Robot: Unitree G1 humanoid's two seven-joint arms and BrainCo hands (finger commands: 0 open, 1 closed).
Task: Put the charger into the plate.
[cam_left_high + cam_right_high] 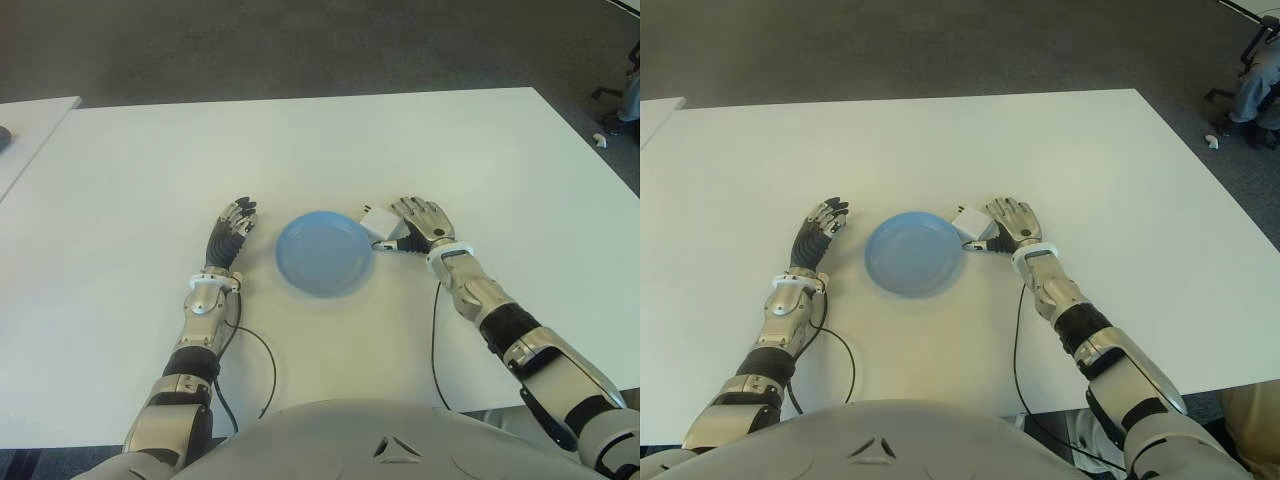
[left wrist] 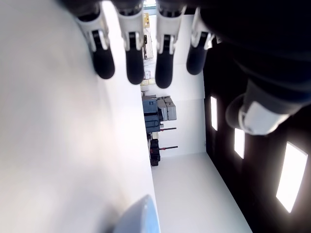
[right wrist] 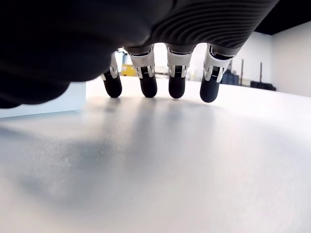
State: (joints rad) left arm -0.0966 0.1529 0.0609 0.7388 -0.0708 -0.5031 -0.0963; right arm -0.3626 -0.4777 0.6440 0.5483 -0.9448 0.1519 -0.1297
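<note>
Charger point(image 1: 378, 217) sits on the white counter point(image 1: 330, 150), a small white block tucked right between the blue plate point(image 1: 324, 253) and the right hand point(image 1: 420, 222), and it's not in the plate: it lies just off the plate's right-hand rim, on the far side of it. The right hand is just beside the charger, on the side away from the plate, palm down with its fingers point(image 3: 177, 85) stretched out flat and spread, holding nothing; the wrist view shows four dark fingertips reaching forward over bare counter, with a pale block at the edge near the thumb side. Whether the thumb actually touches the charger can't be made out. A thin dark cable point(image 1: 435, 330) runs back from the right hand's wrist along the counter toward the robot's body. Over on the other side, the left hand point(image 1: 233, 224) shows to the left of the plate, apart from it, fingers point(image 2: 135, 68) extended and relaxed, nothing in its grasp. The plate itself is bare blue inside.
</note>
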